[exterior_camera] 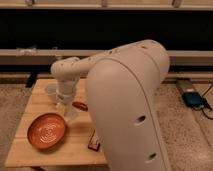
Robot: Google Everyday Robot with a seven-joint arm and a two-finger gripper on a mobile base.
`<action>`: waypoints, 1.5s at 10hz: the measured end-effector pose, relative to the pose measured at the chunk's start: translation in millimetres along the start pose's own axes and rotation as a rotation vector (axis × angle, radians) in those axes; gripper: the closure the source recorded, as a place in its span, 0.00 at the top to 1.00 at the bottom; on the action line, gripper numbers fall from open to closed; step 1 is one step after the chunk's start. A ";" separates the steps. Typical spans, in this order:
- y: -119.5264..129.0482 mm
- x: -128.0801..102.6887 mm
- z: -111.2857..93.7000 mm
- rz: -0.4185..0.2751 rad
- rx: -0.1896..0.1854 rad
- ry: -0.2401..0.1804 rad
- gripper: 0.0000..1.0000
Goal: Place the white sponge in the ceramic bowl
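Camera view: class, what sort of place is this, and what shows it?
Probably a robot test lab: a small wooden table holding a ceramic bowl, a speckled floor, and the gripper hanging over the table beside the bowl.

Arm [127, 105]: one, white, bulky. Its upper link fills the middle and right of the view, rising from the bottom edge and arching to the left.
Elbow joint [64, 71]: rounded, left of centre, turning the limb downward.
Wrist [65, 93]: short grey-white cylinder, near vertical, directly below the elbow joint.
Gripper [69, 112]: pale, at the wrist's lower end, pointing down and slightly right, low and left of centre.
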 end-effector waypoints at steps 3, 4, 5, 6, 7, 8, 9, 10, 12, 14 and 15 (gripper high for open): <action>33.8 -15.7 13.2 -0.094 -0.043 -0.024 0.30; 44.1 -21.2 16.2 -0.124 -0.054 -0.036 0.40; 51.2 -24.5 18.9 -0.146 -0.061 -0.044 0.49; 59.4 -29.9 20.7 -0.172 -0.067 -0.055 0.60; 66.0 -35.8 24.0 -0.197 -0.075 -0.063 0.71; 69.2 -39.2 26.5 -0.212 -0.081 -0.068 0.77; 70.7 -41.9 28.9 -0.228 -0.086 -0.074 0.80; 72.7 -44.7 31.2 -0.242 -0.091 -0.081 0.80; 73.8 -48.8 34.5 -0.262 -0.104 -0.097 0.80; 73.6 -50.6 32.7 -0.267 -0.115 -0.137 0.80; 71.4 -49.4 30.6 -0.260 -0.114 -0.152 0.80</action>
